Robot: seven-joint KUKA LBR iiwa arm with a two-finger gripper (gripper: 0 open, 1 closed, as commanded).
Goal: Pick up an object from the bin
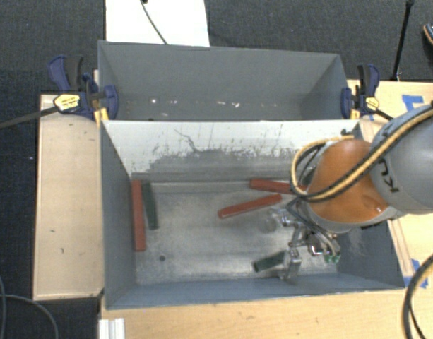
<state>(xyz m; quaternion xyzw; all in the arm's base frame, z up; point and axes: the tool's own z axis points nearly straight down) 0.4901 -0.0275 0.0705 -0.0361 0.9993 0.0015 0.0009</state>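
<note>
Hovering in the grey bin (202, 253), the claw (292, 265) sits just beside a small dark green block (268, 264) at its view-left, its grip state impossible to tell.

Bin (119, 210): was grey metal, its far wall streaked with pale scratches.
Long stick (138, 214) at the left wall: was reddish-brown.
Short stick (151, 205) beside it: was dark green.
Two sticks (270, 185) (248, 207) towards the far right corner: were red-orange.
Small block (269, 263) at the near wall: was dark green.
Wrist cover (343, 182): was orange, crossed by dark and yellowish cables.
</note>
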